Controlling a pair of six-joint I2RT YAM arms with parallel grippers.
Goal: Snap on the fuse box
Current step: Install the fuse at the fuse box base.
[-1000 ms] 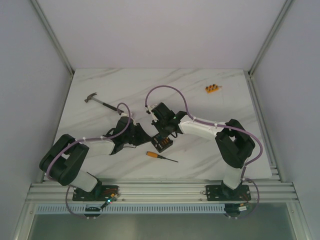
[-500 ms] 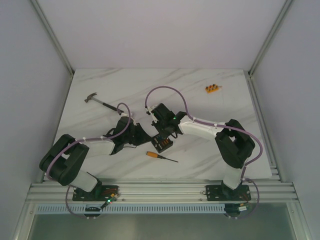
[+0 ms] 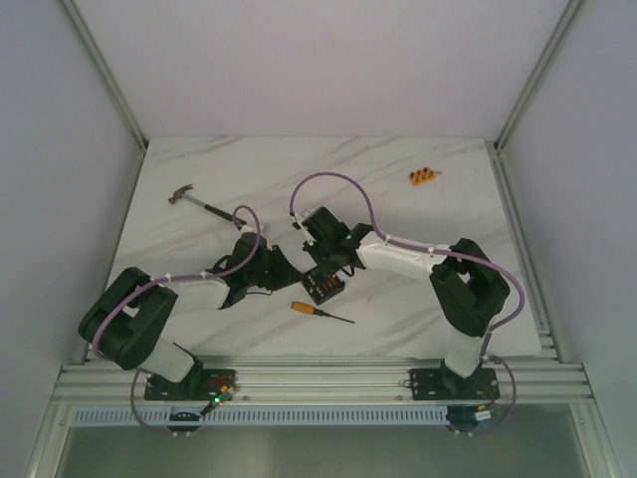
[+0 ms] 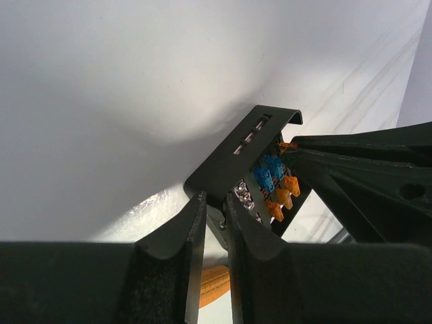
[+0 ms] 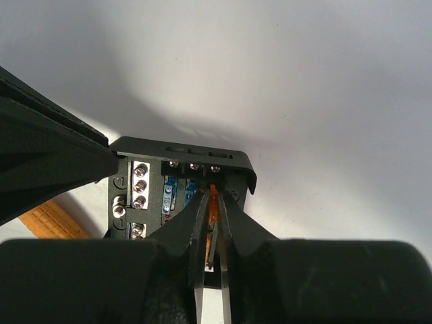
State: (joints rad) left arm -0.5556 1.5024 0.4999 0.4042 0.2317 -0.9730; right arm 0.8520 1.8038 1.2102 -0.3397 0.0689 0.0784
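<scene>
Left gripper (image 4: 214,202) and right gripper (image 5: 212,198) meet low over the table (image 3: 448,229), a little toward six o'clock of its middle as seen from above. The left one reaches in from nine o'clock and the right one from three. Between them sits the fuse box (image 5: 179,147), open face up. The left gripper is closed tight on its near edge, pinning it in place. The right gripper's jaws are drawn almost together around an orange fuse (image 5: 214,204), held at the back row of slots beside the blue ones. A screwdriver (image 3: 320,314) lies on the table just at six o'clock of the box, apart from it.

To my eye the step in hand is seating that fuse (though the slot itself is hidden behind the fingers). Done well, the left grip would hold firm so the box cannot skate. The right would hold the fuse upright and square to its slot, then push straight down with no twist until it sits level with its neighbours, and only then open.
</scene>
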